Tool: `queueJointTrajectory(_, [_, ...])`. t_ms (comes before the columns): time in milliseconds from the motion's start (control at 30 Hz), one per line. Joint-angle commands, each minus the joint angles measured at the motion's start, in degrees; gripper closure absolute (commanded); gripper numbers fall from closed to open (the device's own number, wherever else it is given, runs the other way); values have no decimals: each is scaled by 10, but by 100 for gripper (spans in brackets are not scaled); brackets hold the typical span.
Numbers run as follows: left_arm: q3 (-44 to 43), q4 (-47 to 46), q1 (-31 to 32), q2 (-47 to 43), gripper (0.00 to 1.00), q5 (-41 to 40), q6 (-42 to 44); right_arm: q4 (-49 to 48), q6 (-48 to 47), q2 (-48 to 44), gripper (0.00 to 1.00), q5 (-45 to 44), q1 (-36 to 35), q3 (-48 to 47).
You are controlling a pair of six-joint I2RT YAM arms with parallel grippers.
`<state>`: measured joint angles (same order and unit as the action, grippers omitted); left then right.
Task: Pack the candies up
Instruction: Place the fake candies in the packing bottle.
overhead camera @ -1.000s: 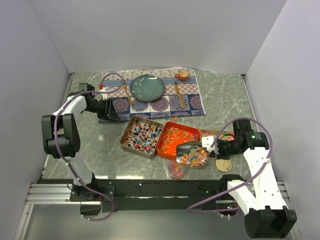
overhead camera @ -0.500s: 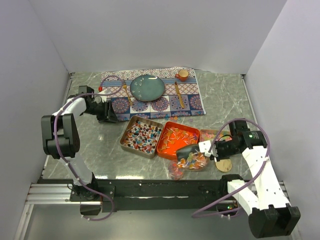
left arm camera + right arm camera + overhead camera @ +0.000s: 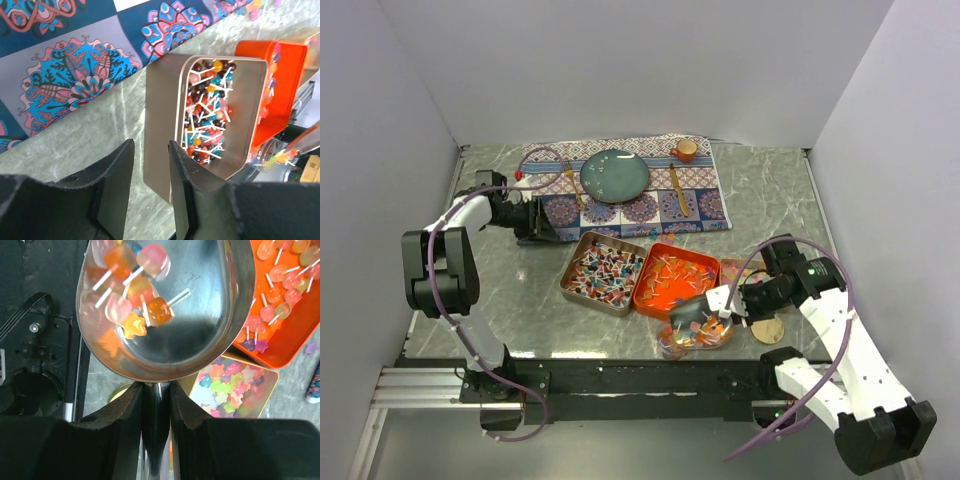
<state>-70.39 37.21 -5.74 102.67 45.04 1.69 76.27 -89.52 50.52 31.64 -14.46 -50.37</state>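
- Tabletop [image 3: 600, 330] front edge: we are carrying scooped candies [image 3: 134, 292], right hand [image 3: 156, 400] clenched on the scoop [image 3: 200, 315].
- Left hand [image 3: 150, 152] is idling, released; slow tipping is likely coming next.

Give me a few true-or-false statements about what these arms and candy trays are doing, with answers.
1. The right gripper is shut on a metal scoop's handle. True.
2. The scoop is empty. False: several lollipops lie in it.
3. The left gripper holds a lollipop. False: nothing sits between its slightly parted fingers.
4. The teal plate rests on the patterned mat. True.
5. The metal tray is on the mat. False: it stands on the marble table, beside the orange tray.
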Motion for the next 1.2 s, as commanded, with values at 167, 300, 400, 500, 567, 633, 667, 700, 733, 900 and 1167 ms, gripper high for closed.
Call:
queueJointTrajectory(167, [-5, -38, -2, -37, 59, 56, -49, -18, 45, 38, 100, -61, -17, -45])
queueJointTrajectory(300, [-7, -51, -3, -32, 59, 67, -64, -4, 46, 47, 100, -76, -29, -69])
queueJointTrajectory(400, [-13, -55, -2, -24, 59, 73, -69, 9, 47, 48, 100, -87, -47, -86])
queueJointTrajectory(500, [-17, -68, -3, -13, 59, 87, -85, 19, 51, 51, 100, -105, -69, -97])
queueJointTrajectory(567, [-9, -78, -2, -12, 59, 95, -91, 24, 55, 54, 100, -111, -77, -102])
queueJointTrajectory(633, [-6, -82, -2, -12, 59, 94, -92, 27, 64, 56, 100, -118, -88, -108])
queueJointTrajectory(667, [-5, -83, -2, -11, 59, 96, -91, 27, 66, 60, 100, -120, -92, -110])
queueJointTrajectory(700, [-3, -87, -2, -10, 59, 97, -94, 27, 71, 62, 100, -123, -95, -113])
queueJointTrajectory(733, [-2, -90, -3, -10, 59, 100, -96, 28, 74, 63, 100, -126, -101, -114])
queueJointTrajectory(900, [0, -98, -2, -6, 59, 109, -101, 27, 80, 65, 100, -138, -114, -118])
queueJointTrajectory(1167, [-11, -108, -2, -7, 58, 104, -117, 29, 94, 66, 100, -158, -115, -138])
